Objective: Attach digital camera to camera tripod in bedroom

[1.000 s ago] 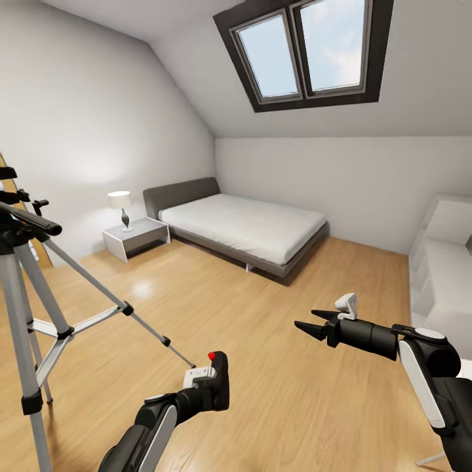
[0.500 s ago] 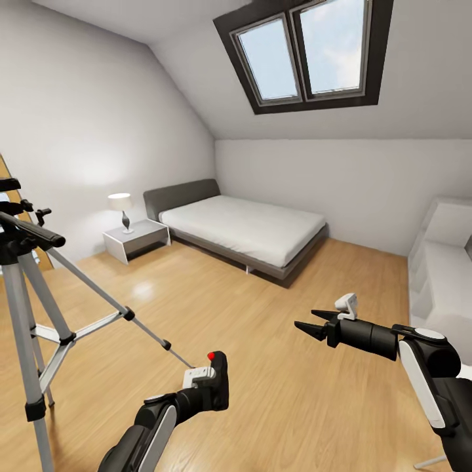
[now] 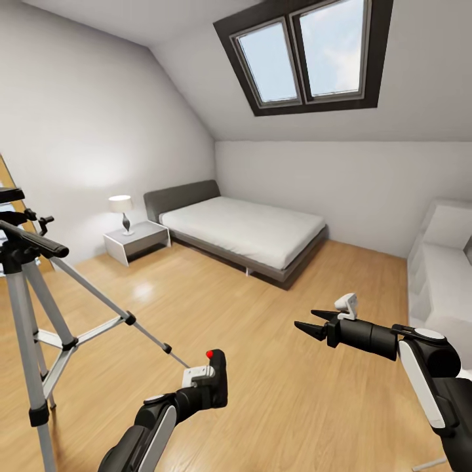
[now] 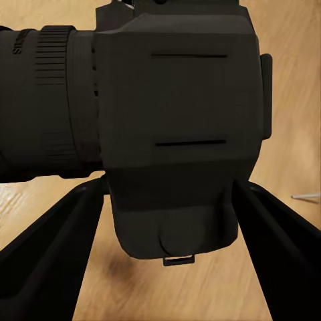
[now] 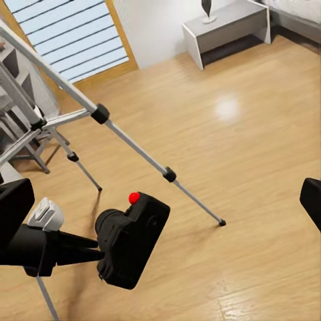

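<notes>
- Looking from the head view, the left pincer (image 3: 211, 381) sits low and centre in the frame, clamped on the camera (image 3: 217, 377), whose red button (image 3: 210, 354) faces up.
- The tripod (image 3: 36, 314) stands at the left edge, its black head and pan handle (image 3: 33, 238) at mid height; one silver leg (image 3: 118, 309) slants down to a foot on the floor just left of the camera.
- The right pincer (image 3: 308, 322) hangs at lower right, its dark fingers apart and holding nothing, well clear of the camera.
- A grey bed (image 3: 239, 226) with a white mattress lies at centre, a white nightstand (image 3: 136, 240) with a lamp (image 3: 122, 212) to its left, a double skylight (image 3: 307, 52) at the top, and a white sofa (image 3: 440, 262) at the right edge; the floor (image 3: 262, 367) is light wood.
- In the left wrist view, the camera (image 4: 177, 127) takes up most of the frame, its ribbed lens (image 4: 47, 103) pointing to the left edge; the two dark fingers (image 4: 47, 261) rise from the bottom corners and close on its lower body.
- In the right wrist view, the camera (image 5: 132, 239) shows at lower left, gripped by the left pincer (image 5: 80, 251) coming in from the left edge, red button (image 5: 134, 197) on top.
- The tripod's legs (image 5: 114, 127) cross the upper left, one foot (image 5: 221, 222) resting on the floor just right of the camera; a slatted door (image 5: 67, 37) stands behind, and the nightstand (image 5: 227, 27) is at the top.
- One dark fingertip (image 5: 311, 200) of the right pincer shows at the right edge.
</notes>
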Controlling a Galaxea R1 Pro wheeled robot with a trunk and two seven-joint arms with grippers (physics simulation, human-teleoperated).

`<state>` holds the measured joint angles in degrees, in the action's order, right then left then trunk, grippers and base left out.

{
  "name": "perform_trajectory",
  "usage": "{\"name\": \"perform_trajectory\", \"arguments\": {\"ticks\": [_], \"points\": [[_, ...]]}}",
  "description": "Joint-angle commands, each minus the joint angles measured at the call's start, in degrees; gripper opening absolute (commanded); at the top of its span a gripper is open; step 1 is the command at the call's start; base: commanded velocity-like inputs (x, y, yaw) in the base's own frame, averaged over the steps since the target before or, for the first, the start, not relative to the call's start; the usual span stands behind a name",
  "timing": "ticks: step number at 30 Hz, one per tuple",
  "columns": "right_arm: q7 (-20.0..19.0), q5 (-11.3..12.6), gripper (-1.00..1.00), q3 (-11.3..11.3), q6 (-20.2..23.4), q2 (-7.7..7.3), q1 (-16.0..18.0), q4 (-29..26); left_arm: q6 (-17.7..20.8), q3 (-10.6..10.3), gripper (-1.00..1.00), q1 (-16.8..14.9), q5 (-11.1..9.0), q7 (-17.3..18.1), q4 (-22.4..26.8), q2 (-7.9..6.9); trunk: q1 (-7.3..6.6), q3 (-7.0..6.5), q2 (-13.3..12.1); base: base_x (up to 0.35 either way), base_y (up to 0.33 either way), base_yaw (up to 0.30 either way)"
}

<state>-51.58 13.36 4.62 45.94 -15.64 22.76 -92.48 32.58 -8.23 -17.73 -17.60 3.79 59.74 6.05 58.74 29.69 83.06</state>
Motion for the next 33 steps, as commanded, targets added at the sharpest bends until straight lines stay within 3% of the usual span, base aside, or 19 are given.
{"name": "perform_trajectory", "arguments": {"ticks": [1,33], "points": [[-0.13,0.14,1.0,0.04,0.29,-0.01,0.03,-0.02,0.24,0.06,-1.0,-0.03,-0.1,0.03,0.07,0.01,-0.23,-0.12,-0.38,0.0,0.0,0.0],[-0.1,0.1,1.0,-0.33,0.25,0.17,0.01,-0.05,0.15,-0.21,-1.0,-0.03,-0.25,-0.13,0.01,0.01,-7.26,-5.87,-13.22,0.0,0.0,0.0]]}}
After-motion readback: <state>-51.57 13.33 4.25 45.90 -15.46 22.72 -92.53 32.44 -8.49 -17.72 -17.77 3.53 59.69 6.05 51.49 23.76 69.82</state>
